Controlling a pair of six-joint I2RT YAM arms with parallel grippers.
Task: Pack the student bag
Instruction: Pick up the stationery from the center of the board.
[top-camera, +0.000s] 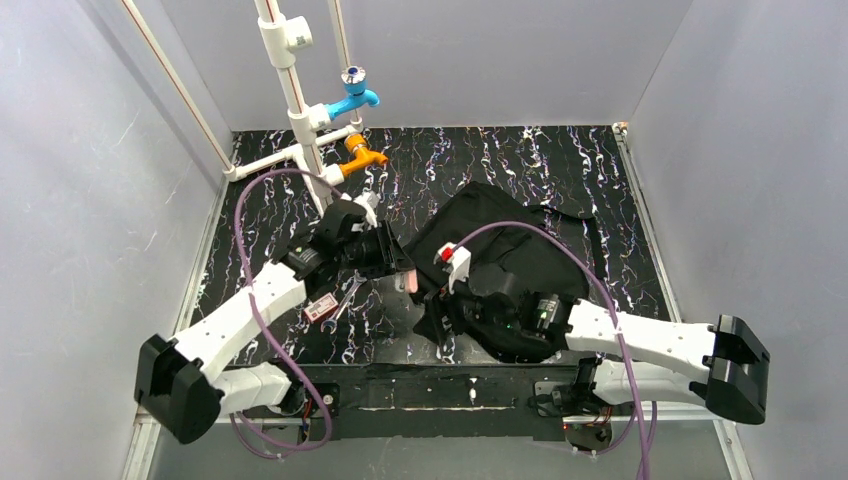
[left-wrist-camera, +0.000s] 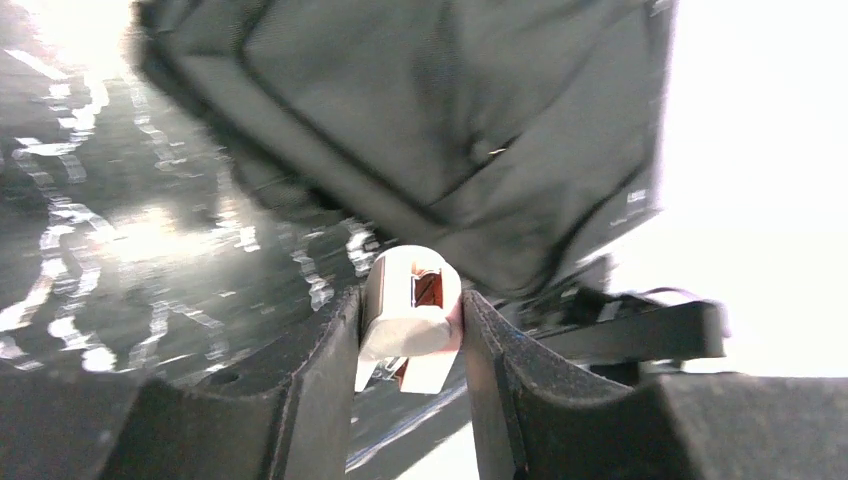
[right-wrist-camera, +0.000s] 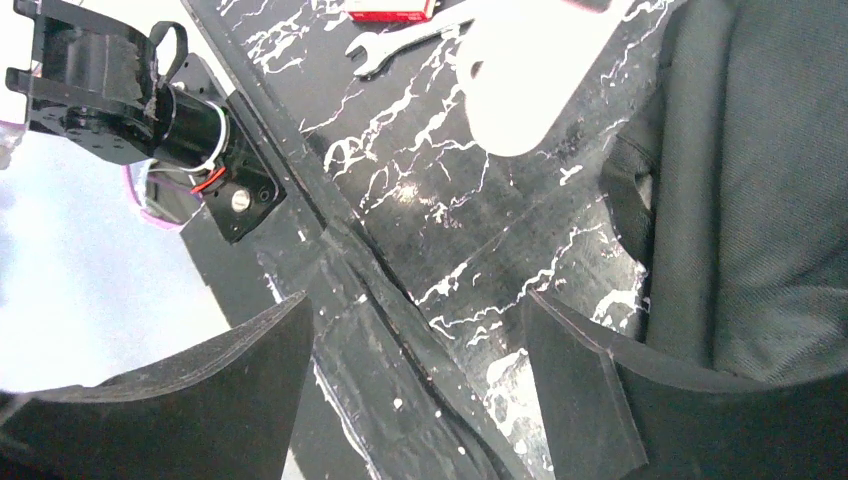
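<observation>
The student bag (top-camera: 505, 260) lies crumpled on the marbled table (top-camera: 560, 170), right of centre. The left gripper (left-wrist-camera: 412, 325), just left of the bag, clamps a small white-and-red object (left-wrist-camera: 410, 315). The right gripper (right-wrist-camera: 420, 370) stands open at the bag's near edge, holding nothing.

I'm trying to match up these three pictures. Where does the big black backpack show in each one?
Top view: the student bag lies right of centre on the marbled table, the right arm over its near part.
Left wrist view: the bag fills the upper middle, beyond the left pincer, which grips a small white object.
Right wrist view: the bag runs down the right edge.
Shared landmark: the marbled tabletop.
</observation>
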